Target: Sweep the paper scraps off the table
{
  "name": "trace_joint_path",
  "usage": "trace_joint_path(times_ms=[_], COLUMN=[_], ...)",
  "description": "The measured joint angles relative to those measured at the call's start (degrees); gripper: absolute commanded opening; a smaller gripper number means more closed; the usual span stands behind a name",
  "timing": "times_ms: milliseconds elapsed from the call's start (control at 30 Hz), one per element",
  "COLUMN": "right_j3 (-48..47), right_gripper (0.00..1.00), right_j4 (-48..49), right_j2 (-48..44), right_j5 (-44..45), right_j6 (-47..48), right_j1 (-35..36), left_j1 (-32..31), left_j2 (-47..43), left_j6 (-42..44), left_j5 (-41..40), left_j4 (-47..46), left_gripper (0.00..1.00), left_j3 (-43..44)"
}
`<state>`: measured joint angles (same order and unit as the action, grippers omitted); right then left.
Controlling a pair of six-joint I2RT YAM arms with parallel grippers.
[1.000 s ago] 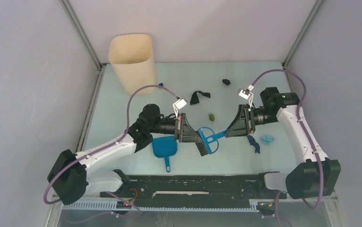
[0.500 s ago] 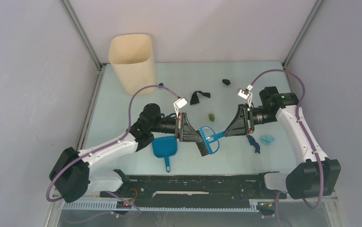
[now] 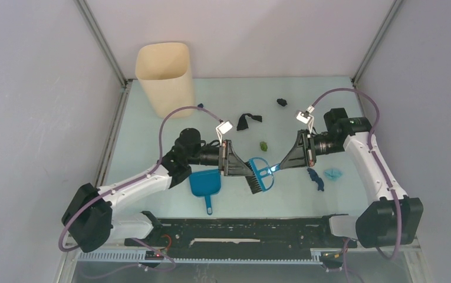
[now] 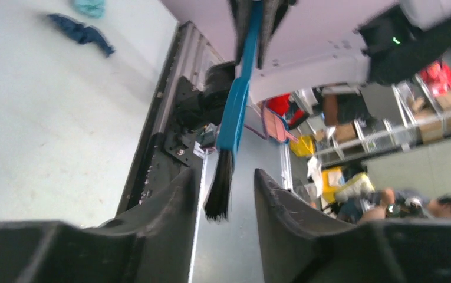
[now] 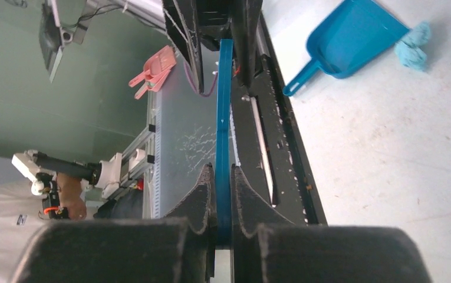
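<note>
The blue hand brush [image 3: 259,175] hangs above the table [image 3: 152,135] between both arms. My right gripper [image 3: 280,165] is shut on its blue handle [image 5: 223,106], which is pinched flat between the fingers of the right gripper [image 5: 223,172]. My left gripper [image 3: 246,170] stands open around the brush head. The black bristles [image 4: 218,194] hang in the gap of the left gripper [image 4: 223,174] without touching either finger. Paper scraps lie around: black [image 3: 248,121], small black [image 3: 281,102], green [image 3: 263,145], dark blue [image 3: 315,177] [image 4: 81,32], light blue [image 3: 332,173].
The blue dustpan [image 3: 205,184] [image 5: 352,38] lies under the left arm with a light blue scrap [image 5: 412,47] beside it. A beige bin [image 3: 164,76] stands at the back left. A black rail [image 3: 240,230] runs along the near edge.
My left gripper has opened and let go of the brush head. My right gripper has shut on the brush handle. Both arms have barely moved.
</note>
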<state>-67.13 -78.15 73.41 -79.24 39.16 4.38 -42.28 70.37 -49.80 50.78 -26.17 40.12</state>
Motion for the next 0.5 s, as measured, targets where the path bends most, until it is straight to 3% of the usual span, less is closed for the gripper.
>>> trace_joint_path(times_ms=[133,267,300,333,433,500], right_j3=[1.73,8.39,10.54,13.4,17.73,18.8], right_gripper=[0.0,0.0,0.0,0.0,0.0,0.0], right_j4=[2.6,13.29,15.91,19.52,26.01,30.69], right_j2=[1.42,1.97,1.73,1.14,-2.4,-7.56], right_j5=[1.77,6.93,8.66,11.61,19.32,23.63], right_j6=[-1.97,-7.82,-9.6,-11.91,-17.77,-21.31], right_j1=[-4.7,-10.03,-10.36,-10.14,-8.52,-7.61], left_j1=[0.72,-0.39,-2.32,-2.51,-9.94,-14.93], left_j2=[-3.06,-10.51,-13.9,-14.27,-21.42,-26.69], left_j6=[5.38,8.68,8.74,8.72,3.76,0.26], left_j5=[-10.88,-27.82,-37.44,-38.4,-57.57,-66.05], left_j4=[13.0,28.33,35.58,36.37,46.93,52.37], left_gripper=[0.65,0.67,0.67,0.67,0.67,0.68], left_j3=[0.17,0.7,1.38,1.44,0.0,-3.04])
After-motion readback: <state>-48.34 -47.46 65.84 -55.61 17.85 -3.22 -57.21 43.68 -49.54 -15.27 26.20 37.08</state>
